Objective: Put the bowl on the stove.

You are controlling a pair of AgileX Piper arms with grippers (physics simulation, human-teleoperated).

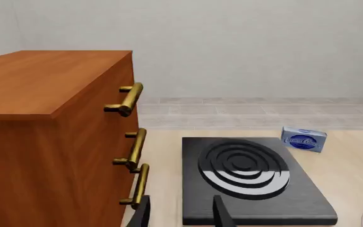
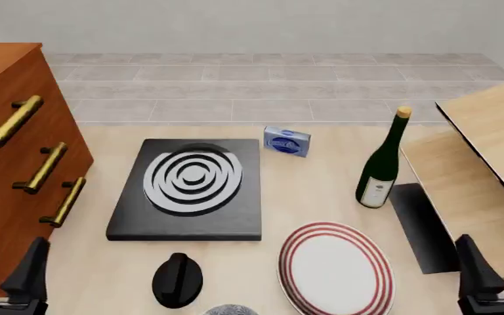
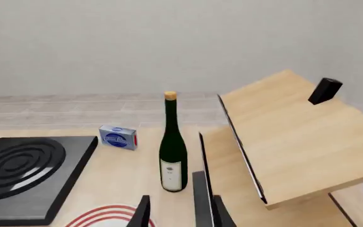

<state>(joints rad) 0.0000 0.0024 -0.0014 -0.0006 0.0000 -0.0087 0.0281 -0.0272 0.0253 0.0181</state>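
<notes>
The stove is a flat black square slab with silver-grey burner rings, lying left of the table's centre; it also shows as the stove and the stove. Only a grey sliver of the bowl peeks in at the front edge, between the two arms. My left gripper hovers open at the front left beside the cabinet, nothing between its fingers; it shows too as the left gripper. My right gripper is open at the front right and holds nothing, seen also as the right gripper.
A wooden cabinet with brass handles stands at the left. A red-ringed white plate and a black knob-like object lie near the front. A green wine bottle, a small blue box and tilted wooden boards occupy the right.
</notes>
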